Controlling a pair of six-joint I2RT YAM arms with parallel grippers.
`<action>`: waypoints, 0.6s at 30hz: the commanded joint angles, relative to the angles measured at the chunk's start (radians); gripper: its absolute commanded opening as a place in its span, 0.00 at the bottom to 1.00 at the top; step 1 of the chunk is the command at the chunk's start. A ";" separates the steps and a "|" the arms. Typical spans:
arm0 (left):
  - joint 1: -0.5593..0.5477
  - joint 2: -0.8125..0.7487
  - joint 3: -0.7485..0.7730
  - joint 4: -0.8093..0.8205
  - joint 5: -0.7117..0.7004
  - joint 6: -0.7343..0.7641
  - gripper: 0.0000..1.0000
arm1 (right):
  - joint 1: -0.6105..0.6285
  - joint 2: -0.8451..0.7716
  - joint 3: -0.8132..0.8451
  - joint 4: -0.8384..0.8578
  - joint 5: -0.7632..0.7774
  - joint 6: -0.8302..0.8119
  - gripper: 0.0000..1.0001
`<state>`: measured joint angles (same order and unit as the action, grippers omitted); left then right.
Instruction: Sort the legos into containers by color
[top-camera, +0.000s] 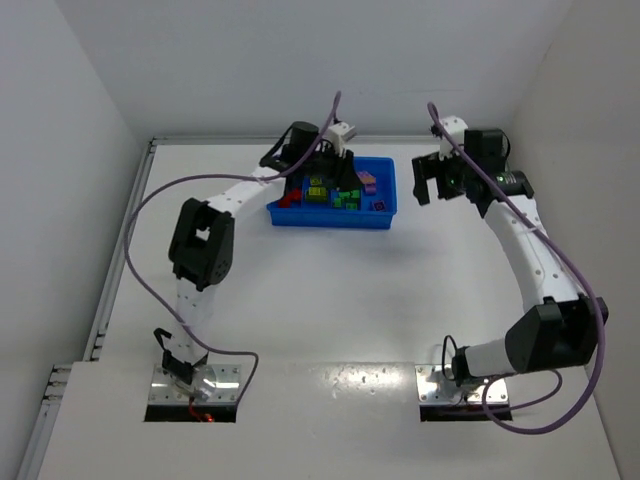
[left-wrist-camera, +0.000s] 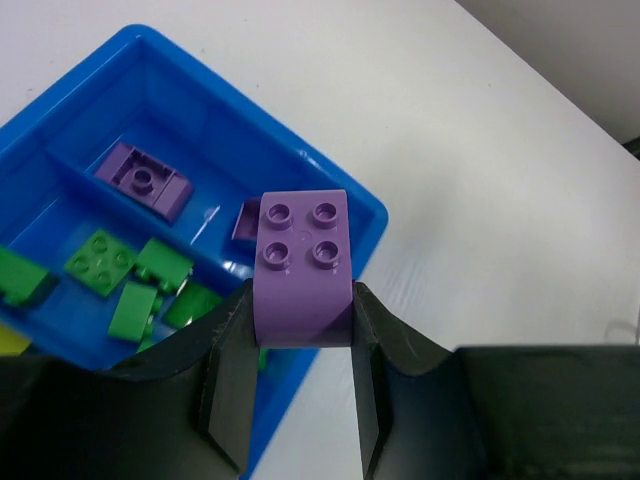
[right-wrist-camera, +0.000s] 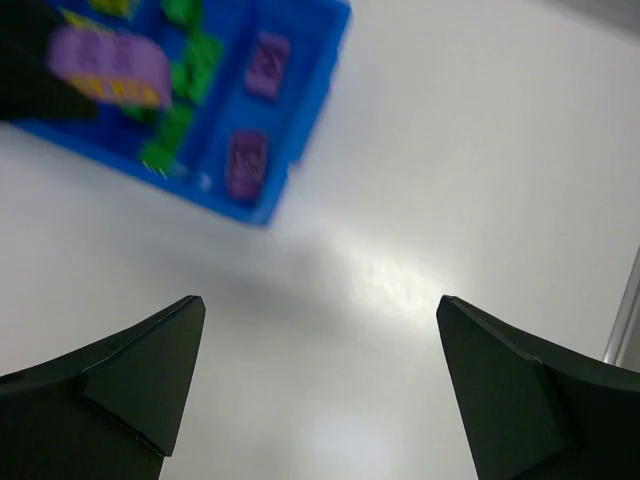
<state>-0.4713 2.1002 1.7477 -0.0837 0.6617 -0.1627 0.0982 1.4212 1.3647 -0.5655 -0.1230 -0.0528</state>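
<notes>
My left gripper (left-wrist-camera: 302, 312) is shut on a purple four-stud lego (left-wrist-camera: 302, 265) and holds it above the right end of the blue tray (left-wrist-camera: 371, 215). The compartment below holds two purple legos (left-wrist-camera: 145, 178); the one beside it holds several green legos (left-wrist-camera: 100, 262). In the top view the left gripper (top-camera: 350, 183) hangs over the tray (top-camera: 330, 218), which also holds a red lego (top-camera: 290, 198) at its left end. My right gripper (right-wrist-camera: 320, 310) is open and empty over bare table, right of the tray (right-wrist-camera: 300, 150); it also shows in the top view (top-camera: 432, 186).
White walls close in the table on the left, back and right. The tray stands at the back centre. Purple cables loop from both arms. The left arm's elbow (top-camera: 203, 243) rises over the left-centre table.
</notes>
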 joint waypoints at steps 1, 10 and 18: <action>-0.035 0.111 0.161 -0.027 -0.060 -0.046 0.07 | -0.054 -0.071 -0.076 -0.093 0.088 -0.050 0.99; -0.087 0.305 0.378 -0.093 -0.221 -0.057 0.24 | -0.123 -0.140 -0.096 -0.132 0.097 -0.050 0.99; -0.087 0.308 0.398 -0.042 -0.177 -0.046 0.87 | -0.152 -0.131 -0.105 -0.123 0.028 -0.050 0.99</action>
<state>-0.5480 2.4302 2.0987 -0.1871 0.4599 -0.2115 -0.0456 1.2919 1.2533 -0.7006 -0.0628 -0.0978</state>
